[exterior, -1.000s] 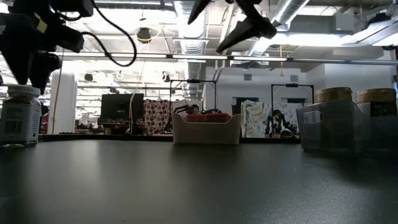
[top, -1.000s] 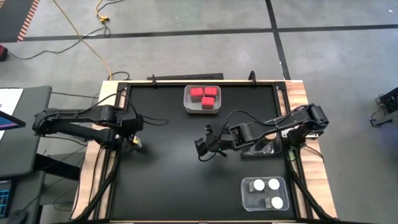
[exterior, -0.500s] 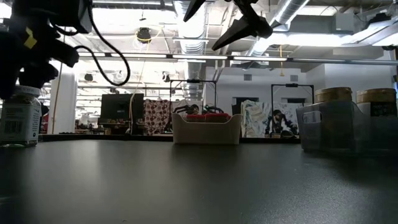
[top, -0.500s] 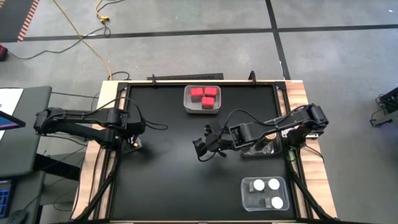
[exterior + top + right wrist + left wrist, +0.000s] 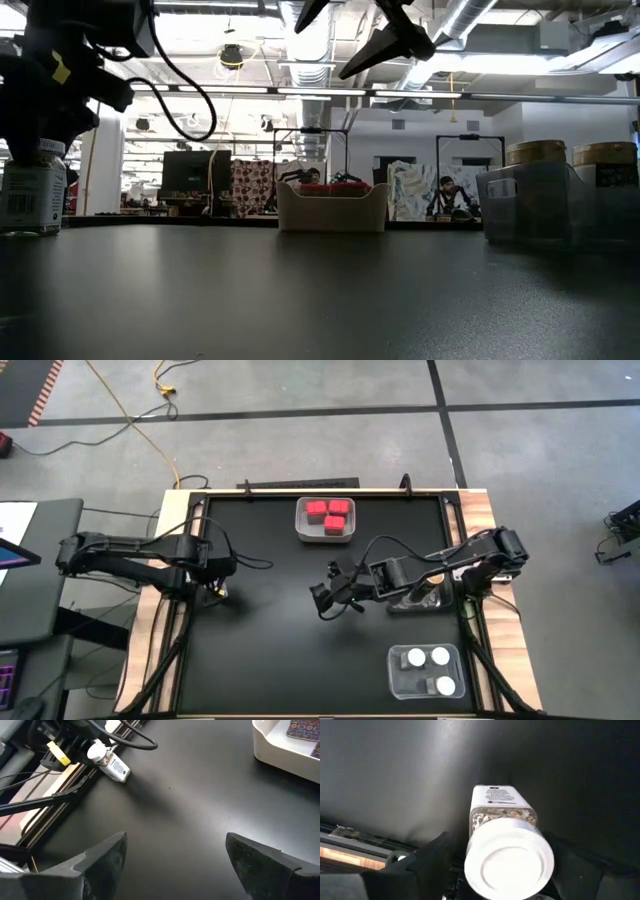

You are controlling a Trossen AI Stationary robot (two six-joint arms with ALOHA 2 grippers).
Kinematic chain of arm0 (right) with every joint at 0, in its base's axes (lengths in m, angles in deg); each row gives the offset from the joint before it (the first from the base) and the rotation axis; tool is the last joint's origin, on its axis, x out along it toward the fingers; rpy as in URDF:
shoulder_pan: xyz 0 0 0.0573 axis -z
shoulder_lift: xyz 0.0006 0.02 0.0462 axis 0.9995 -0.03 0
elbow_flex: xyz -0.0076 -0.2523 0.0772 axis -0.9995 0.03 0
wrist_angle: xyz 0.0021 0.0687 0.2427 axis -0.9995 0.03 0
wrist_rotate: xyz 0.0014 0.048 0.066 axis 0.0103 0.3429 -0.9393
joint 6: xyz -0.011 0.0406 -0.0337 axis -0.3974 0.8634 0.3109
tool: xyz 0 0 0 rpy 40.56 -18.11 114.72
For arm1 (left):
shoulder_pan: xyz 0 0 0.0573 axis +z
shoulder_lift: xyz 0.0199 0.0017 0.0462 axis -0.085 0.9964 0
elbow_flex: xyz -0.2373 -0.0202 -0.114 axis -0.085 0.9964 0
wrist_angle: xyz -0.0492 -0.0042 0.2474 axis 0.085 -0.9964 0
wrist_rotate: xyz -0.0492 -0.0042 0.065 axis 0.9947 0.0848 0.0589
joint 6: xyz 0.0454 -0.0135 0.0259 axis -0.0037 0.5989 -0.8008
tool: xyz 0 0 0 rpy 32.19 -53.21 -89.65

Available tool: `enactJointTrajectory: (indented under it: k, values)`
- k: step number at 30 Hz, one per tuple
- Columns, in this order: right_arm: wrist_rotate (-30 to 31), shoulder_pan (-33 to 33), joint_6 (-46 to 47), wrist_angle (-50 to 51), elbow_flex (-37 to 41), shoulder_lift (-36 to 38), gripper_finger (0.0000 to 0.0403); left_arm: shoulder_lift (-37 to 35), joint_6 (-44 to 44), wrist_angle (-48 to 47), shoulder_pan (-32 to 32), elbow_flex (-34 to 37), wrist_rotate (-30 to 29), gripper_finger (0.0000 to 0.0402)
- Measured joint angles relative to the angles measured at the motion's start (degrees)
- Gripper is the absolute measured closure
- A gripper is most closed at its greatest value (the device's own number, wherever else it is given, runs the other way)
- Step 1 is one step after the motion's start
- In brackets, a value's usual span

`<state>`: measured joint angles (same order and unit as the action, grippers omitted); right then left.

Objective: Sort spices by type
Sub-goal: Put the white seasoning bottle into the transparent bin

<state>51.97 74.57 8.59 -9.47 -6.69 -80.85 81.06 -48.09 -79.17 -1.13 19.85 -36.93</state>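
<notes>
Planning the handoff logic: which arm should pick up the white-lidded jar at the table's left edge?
Left. Its pincer already straddles the white-lidded jar, fingers on both sides. The right pincer hangs open mid-table, well away from it.

Two dark, jointed robot arms with black cabling.
The left arm (image 5: 130, 555) and right arm (image 5: 450, 565) are matte black, segmented, trailing looped black cables; a yellow tag (image 5: 62, 67) marks the left one.

Likely lab: exposed ceiling ducts (image 5: 300, 25), taped concrete floor (image 5: 300, 450).
</notes>
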Motion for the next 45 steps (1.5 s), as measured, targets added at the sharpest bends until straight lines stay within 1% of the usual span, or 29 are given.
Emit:
enactJointTrajectory:
  k: [10,13,16,22,25,29,31,34,36,38,41,45]
  values:
    - [0.0,0.0,-1.2,-0.1,0.0,0.0,0.0039,6.6,0.2,0.7,0.0,0.0,-0.1,0.0171]
    - [0.0,0.0,-1.5,-0.1,0.0,0.0,0.0039,7.4,2.0,0.8,0.0,0.0,-0.2,0.0193]
    - [0.0,0.0,-1.7,-0.1,0.0,0.0,0.0039,7.5,5.8,0.8,0.0,0.0,0.3,0.0208]
    - [0.0,0.0,-6.6,-0.1,0.0,0.0,0.0039,7.6,20.5,1.2,0.0,-0.8,1.5,0.0208]
    - [0.0,-0.2,-10.7,-0.1,0.0,0.0,0.0039,7.6,30.0,2.4,-0.7,-2.6,1.5,0.0205]
    - [0.0,-1.0,-15.2,0.8,0.0,0.0,0.0039,7.6,43.8,4.9,-4.8,-5.7,1.5,0.0205]
    - [-0.7,-1.5,-16.4,2.6,0.0,0.1,0.0039,9.1,50.7,6.7,-7.9,-7.3,1.5,0.0205]
    - [-3.5,-2.4,-16.4,6.9,0.0,0.1,0.0039,13.6,59.5,9.5,-13.8,-10.5,1.5,0.0205]
    - [-4.4,-3.3,-16.4,10.6,0.0,0.1,0.0039,18.2,63.8,10.4,-17.4,-13.7,1.3,0.0205]
    - [-4.4,-4.4,-16.4,14.0,0.0,0.1,0.0039,23.4,68.3,10.3,-20.6,-17.8,-0.5,0.0205]
    - [-4.5,-6.1,-16.4,18.5,0.0,0.1,0.0039,30.7,72.9,10.3,-23.7,-25.2,-1.4,0.0205]
    - [-4.5,-8.0,-16.5,22.9,0.0,0.1,0.0039,41.1,76.5,10.2,-25.9,-36.0,-1.4,0.0205]
